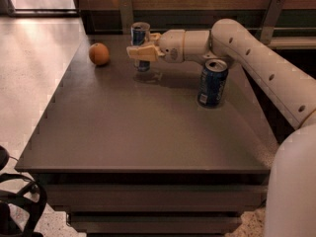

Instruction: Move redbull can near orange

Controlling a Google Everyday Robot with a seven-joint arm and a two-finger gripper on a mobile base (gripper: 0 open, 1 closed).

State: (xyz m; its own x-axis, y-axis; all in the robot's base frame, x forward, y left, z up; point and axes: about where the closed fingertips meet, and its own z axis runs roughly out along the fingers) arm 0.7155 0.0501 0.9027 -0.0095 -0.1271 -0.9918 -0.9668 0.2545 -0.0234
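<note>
Redbull can: slim blue-and-silver redbull can (140,34), upright, at the far side of the dark grey bench (148,132), long axis vertical.
Claw: cream two-finger claw (140,52) reaches in from the right at the end of the white arm (256,58); fingers clamped round the can's middle.
Height: can base appears just clear of the bench, with a shadow under it; contact cannot be ruled out.
Orange: small round orange fruit (98,54) sits on the bench to the left of the held can, near but apart, with bare bench between.
Key relation: target lies straight left of the claw along the far edge, so the carry looks like a short leftward shift, can kept vertical.
Other: wider dark-blue can (212,83) stands well to the right, under the arm, out of the path.
</note>
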